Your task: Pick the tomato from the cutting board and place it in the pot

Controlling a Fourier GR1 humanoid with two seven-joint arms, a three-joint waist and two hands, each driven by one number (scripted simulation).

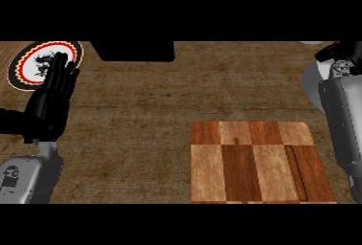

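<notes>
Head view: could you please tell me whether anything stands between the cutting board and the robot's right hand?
The pot does, in part. Part of the grey pot shows between the cutting board and the right hand at the upper right edge. No tomato shows on the board.

A cutting board (260, 162) lies near right on the counter (141, 119), a plate (28, 60) far left, well apart.
</notes>
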